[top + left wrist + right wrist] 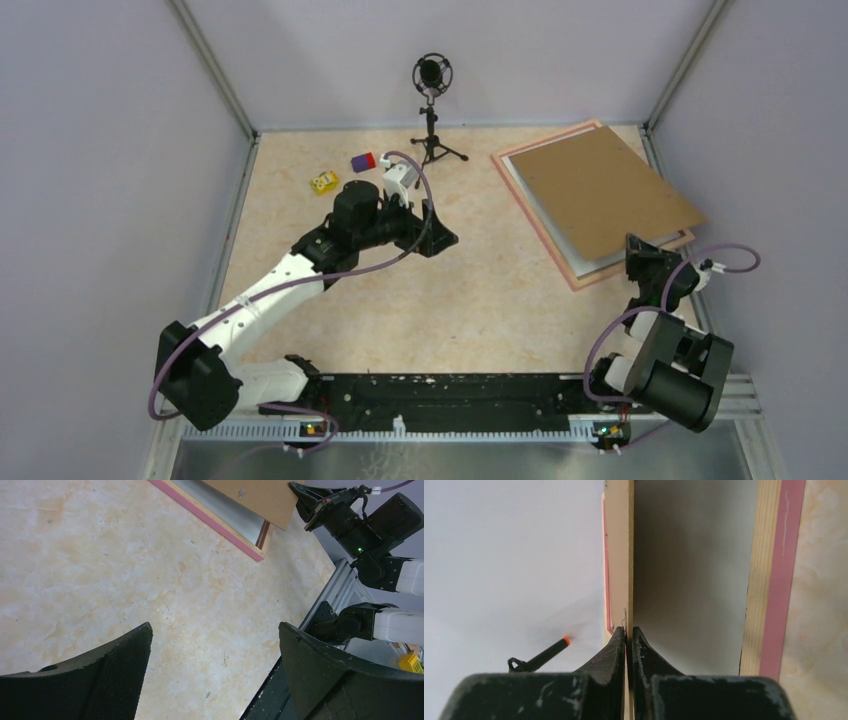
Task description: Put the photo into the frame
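Note:
The frame, with its thin pink border, lies flat at the back right of the table. A pale sheet lies inside it; I cannot tell if it is the photo, since no printed picture shows. The plain brown backing board rests skewed on top. My right gripper is shut on the board's near corner; the right wrist view shows the jaws clamped on its thin edge, with the board raised off the sheet beside the pink border. My left gripper is open and empty over the table's middle.
A microphone on a small tripod stands at the back centre. A yellow block and a purple-and-red block lie at the back left. Grey walls enclose the table on three sides. The frame's corner shows in the left wrist view.

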`<state>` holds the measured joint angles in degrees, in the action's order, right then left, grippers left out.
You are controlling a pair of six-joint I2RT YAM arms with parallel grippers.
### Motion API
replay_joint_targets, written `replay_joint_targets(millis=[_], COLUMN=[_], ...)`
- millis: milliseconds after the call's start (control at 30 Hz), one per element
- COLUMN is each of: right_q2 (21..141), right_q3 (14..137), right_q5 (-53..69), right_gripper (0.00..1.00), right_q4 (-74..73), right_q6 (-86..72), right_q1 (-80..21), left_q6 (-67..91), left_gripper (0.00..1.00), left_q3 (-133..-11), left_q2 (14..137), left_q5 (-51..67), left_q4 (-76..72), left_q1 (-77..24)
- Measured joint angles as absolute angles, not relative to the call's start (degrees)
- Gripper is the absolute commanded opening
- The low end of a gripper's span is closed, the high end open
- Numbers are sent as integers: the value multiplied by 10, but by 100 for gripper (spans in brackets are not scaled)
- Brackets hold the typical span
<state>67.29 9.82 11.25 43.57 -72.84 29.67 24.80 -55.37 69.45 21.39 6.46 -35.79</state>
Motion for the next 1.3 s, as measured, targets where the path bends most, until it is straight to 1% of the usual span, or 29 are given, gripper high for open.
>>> replay_joint_targets(millis=[100, 167, 267, 600, 1067, 1300], right_q2=[707, 709, 698, 638, 638, 667], right_q3=[98, 98, 98, 114, 133, 133], right_q5=[130, 137, 147, 180, 295, 326], right_gripper=[0, 0, 0, 0, 0, 0], right_q4=[457, 463, 465, 383, 347, 348], right_q6=[-740, -744, -748, -749, -763, -761], right_q1=[297, 297, 297, 299, 375, 381], left_q6=[246, 244, 243, 239, 238, 238], left_gripper=[99, 99, 99, 99, 99, 99], left_q3=[-554, -554, -554, -554, -547, -546], left_q2=[695, 696, 699, 700, 700, 700], left_q5=[212, 211, 211, 208, 190, 189], left_q4=[65, 65, 65, 65, 66, 66], left_q1=[-358, -358, -359, -362, -369, -369])
